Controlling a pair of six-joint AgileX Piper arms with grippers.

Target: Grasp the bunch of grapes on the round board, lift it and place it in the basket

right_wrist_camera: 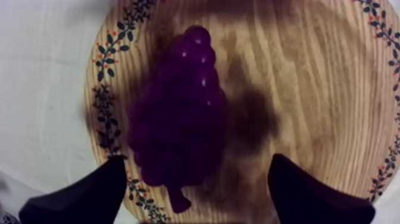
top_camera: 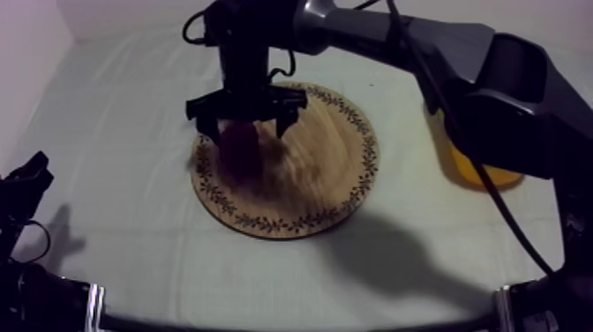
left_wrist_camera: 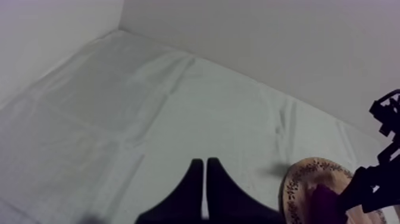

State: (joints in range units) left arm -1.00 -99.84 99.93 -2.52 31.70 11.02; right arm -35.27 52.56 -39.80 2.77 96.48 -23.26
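A dark purple bunch of grapes [right_wrist_camera: 178, 119] lies on the round wooden board [right_wrist_camera: 309, 89], close to its patterned rim. My right gripper [right_wrist_camera: 199, 190] hangs open just above the bunch, one black finger on each side, with the grapes nearer one finger. From above, the right gripper [top_camera: 247, 128] stands over the grapes [top_camera: 238, 148] on the left part of the board [top_camera: 326, 168]. The yellow basket [top_camera: 484, 173] sits at the right, partly hidden by the right arm. My left gripper [left_wrist_camera: 203, 190] is shut on nothing, resting low at the table's left [top_camera: 26, 177].
The right arm crosses from the upper right over the board's far side and the basket. In the left wrist view the board [left_wrist_camera: 306, 176] and grapes [left_wrist_camera: 324, 199] lie ahead under the right gripper [left_wrist_camera: 369, 184]. Bare cloth stretches left of and in front of the board.
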